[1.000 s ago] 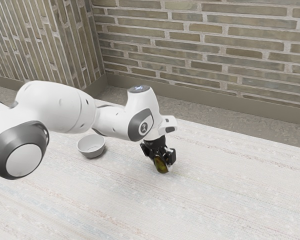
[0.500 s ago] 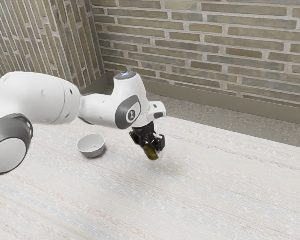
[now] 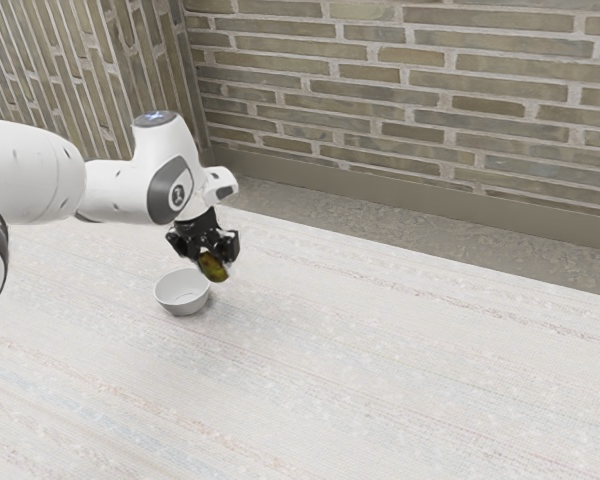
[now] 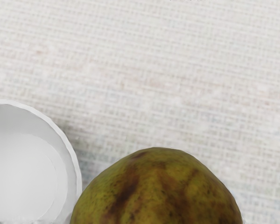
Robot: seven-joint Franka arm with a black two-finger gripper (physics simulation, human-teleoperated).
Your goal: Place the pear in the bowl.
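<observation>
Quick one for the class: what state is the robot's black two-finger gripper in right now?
Black two-finger gripper: closed, holding the mottled green-brown pear, beside the round white bowl and not in it.

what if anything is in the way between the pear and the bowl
Nothing visible stands between them. The gripper holds the pear off the table, close beside the bowl. The bowl's own rim is probably the only thing to clear on the way in.
</observation>
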